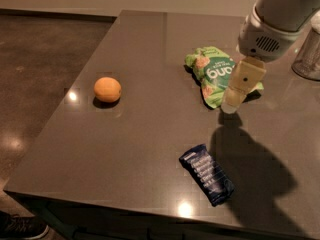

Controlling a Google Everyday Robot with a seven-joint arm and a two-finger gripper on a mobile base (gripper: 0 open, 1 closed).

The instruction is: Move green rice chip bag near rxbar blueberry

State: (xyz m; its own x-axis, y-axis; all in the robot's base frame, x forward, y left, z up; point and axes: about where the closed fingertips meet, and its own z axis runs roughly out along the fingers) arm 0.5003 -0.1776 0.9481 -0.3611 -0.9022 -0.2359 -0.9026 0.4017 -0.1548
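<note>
The green rice chip bag lies flat on the dark table, right of centre towards the back. The rxbar blueberry, a small dark-blue bar with white text, lies near the front edge, well apart from the bag. My gripper hangs from the white arm at the right, in front of the bag's right edge and covering part of it. It holds nothing that I can see.
A round orange fruit sits on the left part of the table. A clear glass container stands at the far right edge. The arm's shadow falls on the table right of the bar. Floor lies beyond the left edge.
</note>
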